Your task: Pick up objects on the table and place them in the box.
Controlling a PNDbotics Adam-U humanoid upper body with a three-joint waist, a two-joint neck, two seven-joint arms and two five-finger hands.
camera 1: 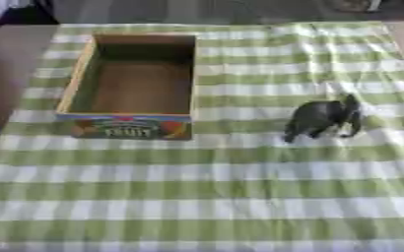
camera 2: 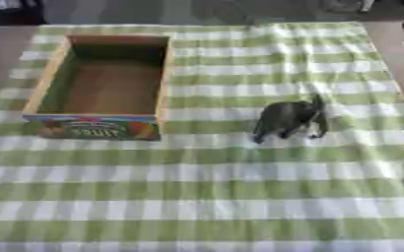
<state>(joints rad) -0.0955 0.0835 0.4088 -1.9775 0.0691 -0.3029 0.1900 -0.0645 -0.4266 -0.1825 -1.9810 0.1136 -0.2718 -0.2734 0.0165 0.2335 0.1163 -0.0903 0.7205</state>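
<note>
Box: open cardboard fruit box [camera 1: 133,83], nothing visible inside, near the table's [camera 1: 240,197] far left corner.
Toy: dark grey elephant figure [camera 1: 322,118] standing right of the box, apart from it.
Robot hand: only one shows, in part, open; state of the other cannot be told.

Table [camera 1: 7,59] brown, bare along left edge and at far right corner; most of its top covered by a green-and-white checked cloth [camera 1: 205,197], lying flat, stripes slightly askew; beyond far edge a dark grey floor [camera 1: 197,10], dim; light soft and even, no hard shadows on cloth.
</note>
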